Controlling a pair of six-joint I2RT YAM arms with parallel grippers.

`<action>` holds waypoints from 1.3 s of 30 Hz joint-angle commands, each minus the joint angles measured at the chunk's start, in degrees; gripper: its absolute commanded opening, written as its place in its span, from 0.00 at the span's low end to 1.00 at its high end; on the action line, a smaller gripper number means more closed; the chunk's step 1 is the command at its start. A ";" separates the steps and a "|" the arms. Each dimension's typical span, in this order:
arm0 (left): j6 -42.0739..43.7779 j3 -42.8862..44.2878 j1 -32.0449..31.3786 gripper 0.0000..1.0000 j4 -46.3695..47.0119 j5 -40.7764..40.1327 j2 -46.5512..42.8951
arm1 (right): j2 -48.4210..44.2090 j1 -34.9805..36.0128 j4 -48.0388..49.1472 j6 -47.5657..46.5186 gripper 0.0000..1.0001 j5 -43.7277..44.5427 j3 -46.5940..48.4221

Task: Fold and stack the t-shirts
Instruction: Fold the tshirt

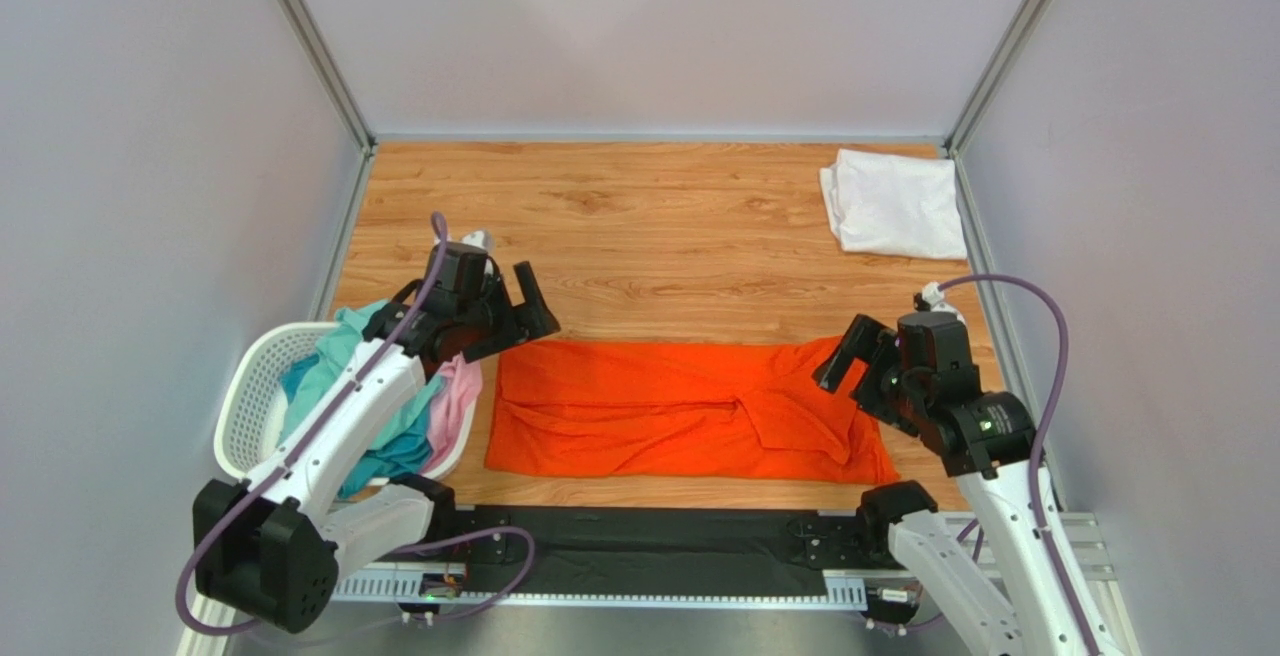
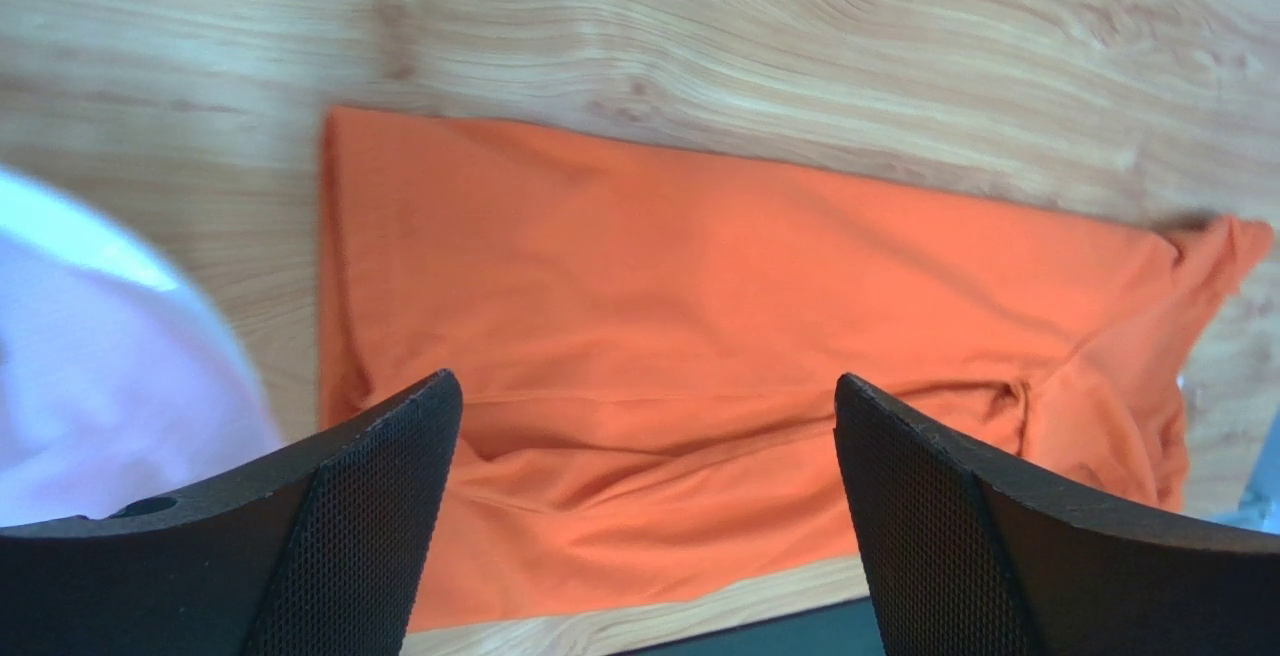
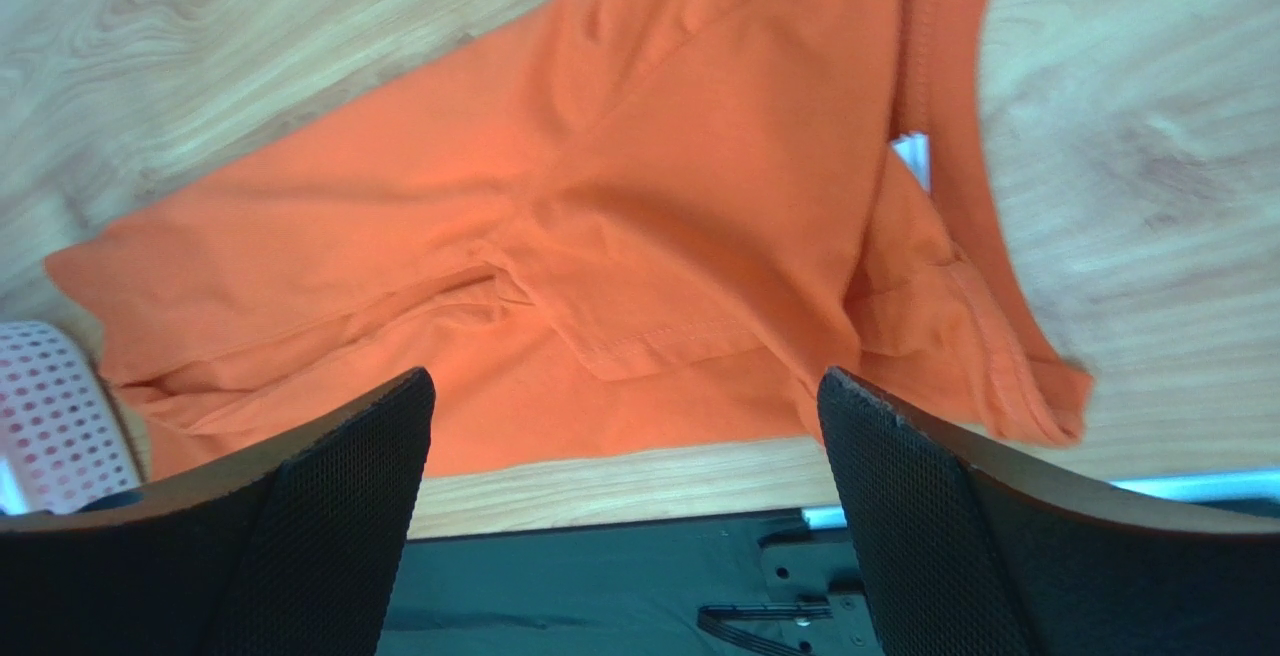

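Note:
The bright orange t-shirt (image 1: 684, 409) lies folded into a long band across the near part of the wooden table; it also shows in the left wrist view (image 2: 721, 371) and the right wrist view (image 3: 601, 251). A folded white t-shirt (image 1: 894, 203) lies at the far right corner. Teal (image 1: 349, 386) and pink (image 1: 455, 401) shirts sit in the basket. My left gripper (image 1: 511, 311) hangs open and empty above the orange shirt's left end (image 2: 646, 431). My right gripper (image 1: 854, 364) hangs open and empty above its right end (image 3: 624, 416).
A white mesh laundry basket (image 1: 256, 401) stands at the near left beside the left arm. Grey walls with metal frame posts enclose the table. A black mounting rail (image 1: 661, 544) runs along the near edge.

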 commanded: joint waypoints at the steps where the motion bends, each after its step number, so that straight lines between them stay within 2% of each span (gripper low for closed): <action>1: 0.73 2.02 -2.73 1.00 4.23 3.46 2.61 | 0.99 0.19 6.61 0.12 1.00 -4.68 -2.45; 5: -0.94 1.24 -8.09 1.00 7.04 3.72 7.70 | 5.28 0.37 14.93 1.00 1.00 -8.82 -7.37; 8: -1.73 -0.78 -9.77 1.00 9.94 5.04 10.25 | 8.28 0.19 20.74 1.08 1.00 -11.29 -10.37; 15: -2.52 -6.06 -9.86 1.00 12.94 5.14 15.44 | 22.51 0.02 27.44 2.84 1.00 -7.35 -13.80; 21: -3.14 -10.63 -9.86 1.00 13.55 1.88 15.80 | 32.79 -1.74 32.89 1.27 1.00 -4.43 -12.67; 27: -6.30 -17.30 -9.95 1.00 15.04 4.60 13.78 | 44.39 -2.18 38.78 -1.55 1.00 -6.28 -6.61; 30: -8.66 -21.17 -10.04 1.00 14.52 5.74 9.83 | 51.95 -2.09 40.19 -2.78 1.00 -7.76 -0.64; 37: -14.82 -27.68 -12.32 1.00 11.01 6.62 -3.25 | 72.76 -1.48 41.86 -3.40 1.00 -15.32 18.86; 39: -16.40 -28.74 -13.19 1.00 10.39 7.24 -5.55 | 76.91 -0.26 41.25 -3.75 1.00 -17.44 26.94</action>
